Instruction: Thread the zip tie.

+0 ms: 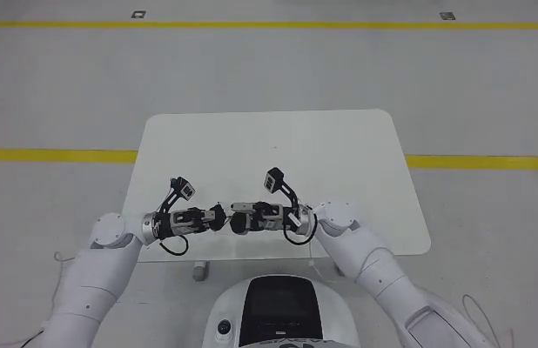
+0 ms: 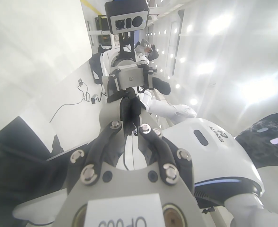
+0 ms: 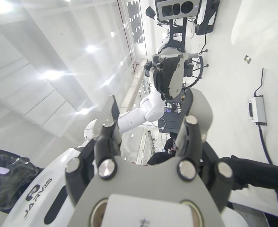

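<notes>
White table: both your arms sit over its near edge, grippers tip to tip and just about touching. Your left gripper has its fingers pressed together, dark pads flush. Your right gripper has its fingers spread wide, facing the left one's tip. The zip tie is too thin to make out. There's a dark clump at the left fingertips, but you can't tell whether that's tie or pad.
</notes>
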Tool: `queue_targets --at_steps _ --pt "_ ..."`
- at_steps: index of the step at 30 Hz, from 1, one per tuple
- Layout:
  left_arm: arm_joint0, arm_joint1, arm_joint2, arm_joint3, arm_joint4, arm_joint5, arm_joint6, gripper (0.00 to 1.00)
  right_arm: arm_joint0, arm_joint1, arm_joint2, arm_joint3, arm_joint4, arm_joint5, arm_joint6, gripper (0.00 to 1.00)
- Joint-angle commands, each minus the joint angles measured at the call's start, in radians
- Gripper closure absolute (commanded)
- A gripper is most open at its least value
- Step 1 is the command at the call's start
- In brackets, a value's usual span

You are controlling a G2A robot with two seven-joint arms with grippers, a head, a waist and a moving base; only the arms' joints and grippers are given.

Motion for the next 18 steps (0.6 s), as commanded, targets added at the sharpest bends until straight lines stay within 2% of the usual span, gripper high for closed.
queue_targets --at_steps 1,13,18 --pt "0.000 0.000 0.000 0.000 0.000 0.000 0.000 1.00 0.003 -0.003 -0.008 0.010 0.006 -0.008 -0.001 1.00" --pt "0.000 0.000 0.000 0.000 0.000 0.000 0.000 1.00 0.035 -0.017 -0.033 0.091 0.038 -0.038 0.008 1.00" --pt "0.000 0.000 0.000 0.000 0.000 0.000 0.000 1.00 0.043 -0.018 -0.036 0.108 0.040 -0.045 0.007 0.94"
